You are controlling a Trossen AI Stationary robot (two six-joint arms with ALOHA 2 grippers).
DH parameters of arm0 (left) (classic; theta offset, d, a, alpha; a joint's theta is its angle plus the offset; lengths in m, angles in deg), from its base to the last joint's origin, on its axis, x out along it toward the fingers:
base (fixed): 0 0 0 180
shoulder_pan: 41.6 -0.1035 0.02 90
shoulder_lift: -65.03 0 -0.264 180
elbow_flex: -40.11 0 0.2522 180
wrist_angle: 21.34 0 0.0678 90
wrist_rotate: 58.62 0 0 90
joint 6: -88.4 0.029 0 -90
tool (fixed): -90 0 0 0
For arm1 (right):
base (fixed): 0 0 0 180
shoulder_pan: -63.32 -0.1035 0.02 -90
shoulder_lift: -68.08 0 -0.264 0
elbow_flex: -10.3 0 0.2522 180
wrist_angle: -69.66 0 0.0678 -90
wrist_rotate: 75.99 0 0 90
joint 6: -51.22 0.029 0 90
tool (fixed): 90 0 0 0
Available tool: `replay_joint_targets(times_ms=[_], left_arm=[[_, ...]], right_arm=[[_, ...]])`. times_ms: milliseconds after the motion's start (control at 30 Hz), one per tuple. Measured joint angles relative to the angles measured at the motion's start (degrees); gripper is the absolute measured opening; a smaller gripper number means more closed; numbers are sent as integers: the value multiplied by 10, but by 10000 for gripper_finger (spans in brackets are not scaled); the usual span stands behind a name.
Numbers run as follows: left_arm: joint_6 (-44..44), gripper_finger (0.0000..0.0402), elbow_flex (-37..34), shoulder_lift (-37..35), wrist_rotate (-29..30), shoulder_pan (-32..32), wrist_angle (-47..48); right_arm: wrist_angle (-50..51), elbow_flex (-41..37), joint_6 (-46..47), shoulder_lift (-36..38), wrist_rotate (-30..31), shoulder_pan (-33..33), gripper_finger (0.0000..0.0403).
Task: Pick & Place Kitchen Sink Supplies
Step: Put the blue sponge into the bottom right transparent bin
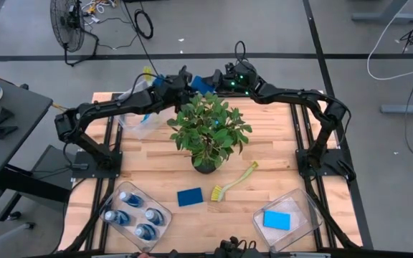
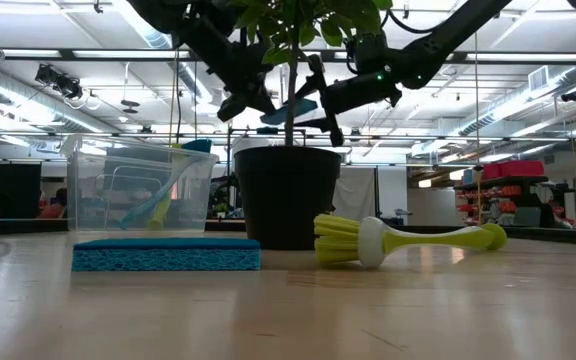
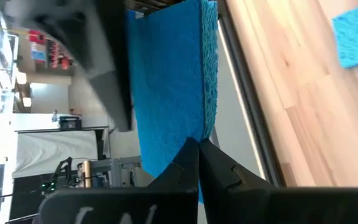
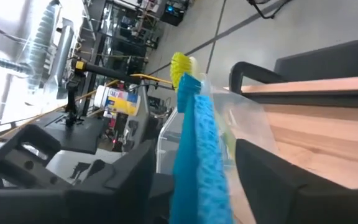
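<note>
Left gripper (image 1: 191,87) clamps blue sponge (image 1: 202,84), standing between right gripper's (image 1: 217,81) parted fingers

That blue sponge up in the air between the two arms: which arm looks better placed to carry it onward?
Probably the right. The left gripper pinches the sponge by one edge, and the right gripper already straddles it with fingers apart, ready to close. The sponge bin sits on the right arm's side.

Overhead, table-level, two wrist views

three sponges (image 1: 189,196), four bottles (image 1: 136,215), three brushes (image 1: 233,182)
</note>
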Motion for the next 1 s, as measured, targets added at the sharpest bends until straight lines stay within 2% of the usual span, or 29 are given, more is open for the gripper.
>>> replay_joint_targets(times_ms=[467, 833, 1000], left_arm=[[0, 1, 0, 0, 4, 6, -11], [0, 3, 0, 0, 23, 7, -15], [-1, 21, 0, -1, 24, 7, -14]], right_arm=[[-3, 0, 1, 0, -1, 0, 19], [-14, 0, 1, 0, -24, 2, 7], [-15, 0, 1, 0, -26, 2, 6]])
